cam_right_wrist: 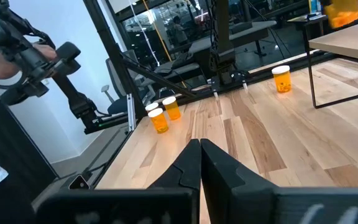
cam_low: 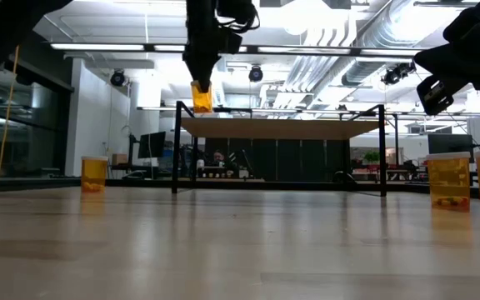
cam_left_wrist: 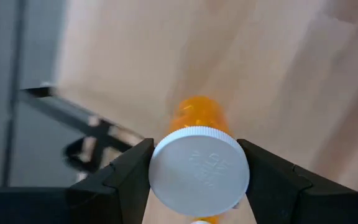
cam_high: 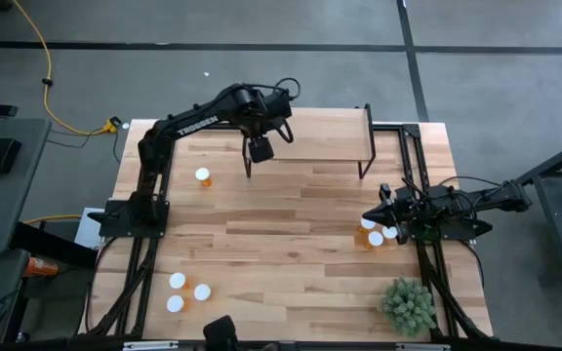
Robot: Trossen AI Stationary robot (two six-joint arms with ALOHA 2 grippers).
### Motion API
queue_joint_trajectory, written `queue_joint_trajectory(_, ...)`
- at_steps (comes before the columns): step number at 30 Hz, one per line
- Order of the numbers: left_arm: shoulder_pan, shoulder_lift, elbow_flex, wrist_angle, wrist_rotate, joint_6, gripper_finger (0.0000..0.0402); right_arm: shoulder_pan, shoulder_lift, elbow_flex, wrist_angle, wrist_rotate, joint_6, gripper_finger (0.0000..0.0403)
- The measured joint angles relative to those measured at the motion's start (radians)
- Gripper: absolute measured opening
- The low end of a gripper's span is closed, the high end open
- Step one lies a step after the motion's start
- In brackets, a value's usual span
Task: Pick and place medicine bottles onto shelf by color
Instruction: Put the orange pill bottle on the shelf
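My left gripper [cam_high: 260,146] is shut on an orange medicine bottle [cam_low: 201,97] with a white cap [cam_left_wrist: 199,169], a little above the left end of the shelf [cam_high: 330,136]. The shelf is a light-wood board on black legs at the table's far side. One bottle [cam_high: 203,175] stands on the table to the left of the shelf. Three bottles [cam_high: 177,281] stand near the table's near left corner. Three more bottles [cam_high: 376,237] stand by my right gripper [cam_high: 374,214], which is shut and empty at the table's right. My left gripper pinches the bottle's white cap by its rim [cam_left_wrist: 157,171] between its two fingers [cam_left_wrist: 129,177]. The fingers come from above, pointing down. The orange body [cam_left_wrist: 197,115] hangs upright below them, clear of the shelf board [cam_low: 282,129].
A small green plant [cam_high: 408,304] stands at the table's near right corner. The shelf's black legs [cam_high: 250,166] stand on the tabletop [cam_high: 291,244]. The tabletop's middle is bare wood between the bottle groups.
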Motion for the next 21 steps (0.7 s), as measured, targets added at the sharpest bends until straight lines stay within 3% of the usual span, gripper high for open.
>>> queue_joint_trajectory(3,0.021,0.000,0.000,0.029,-0.012,0.000,0.0209,0.000,0.000,0.000,0.000,0.000,0.000,0.0000)
queue_joint_trajectory(14,0.164,0.048,0.003,0.064,0.113,0.007,0.0209,0.000,0.000,0.000,0.000,0.000,0.000,0.0000)
queue_joint_trajectory(21,0.177,0.048,0.002,0.106,0.114,0.036,0.0209,0.000,0.000,0.000,0.000,0.000,0.000,0.0000)
